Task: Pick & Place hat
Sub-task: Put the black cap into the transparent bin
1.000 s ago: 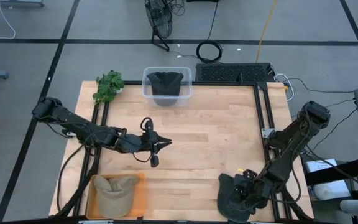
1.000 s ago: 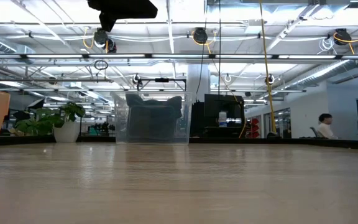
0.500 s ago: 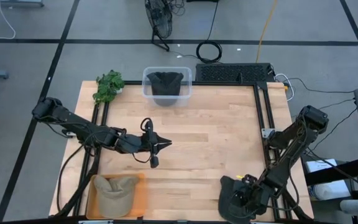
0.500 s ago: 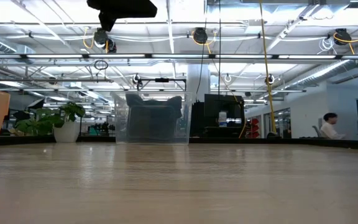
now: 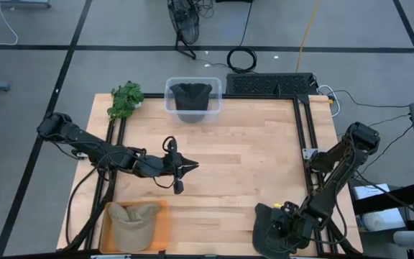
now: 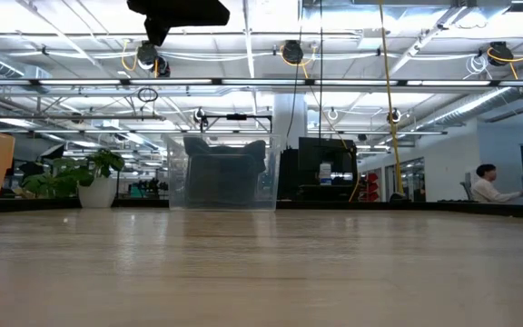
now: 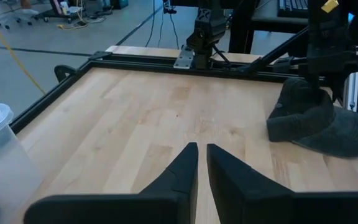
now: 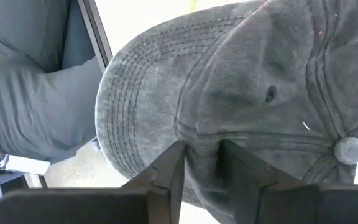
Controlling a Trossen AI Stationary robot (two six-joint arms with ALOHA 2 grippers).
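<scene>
Gripping: right gripper (image 8: 199, 163) pinched on a fold of the dark grey cap (image 8: 253, 93), fabric bunched between the two fingers (image 8: 166, 174); seen from above, the same gripper (image 5: 284, 224) low over the cap (image 5: 268, 229).
Cap position: near right corner of the wooden worktop (image 5: 250, 165), brim partly over the worktop edge; crown button and stitched brim plain in the right wrist view.
Cap from the left wrist: dark grey cap (image 7: 319, 121) lying on the wood, right arm standing over it.
Left gripper: left gripper (image 5: 187, 165) hovering over the middle of the worktop, fingers almost together with only a thin slit between them, holding nothing; same in its own view (image 7: 202, 163).
Clear bin: clear plastic bin (image 5: 192, 99) at the far edge, holding another dark cap (image 5: 192, 94); bin (image 6: 223, 173) also seen from table height.
Tan cap: tan cap (image 5: 134, 223) on an orange tray (image 5: 160, 229) at the near left corner.
Plant: small green plant (image 5: 126, 99) at the far left corner, just beside the bin; also in the low view (image 6: 87, 178).
Background: seated person (image 6: 490, 183) far off at the right in the room beyond the worktop.
</scene>
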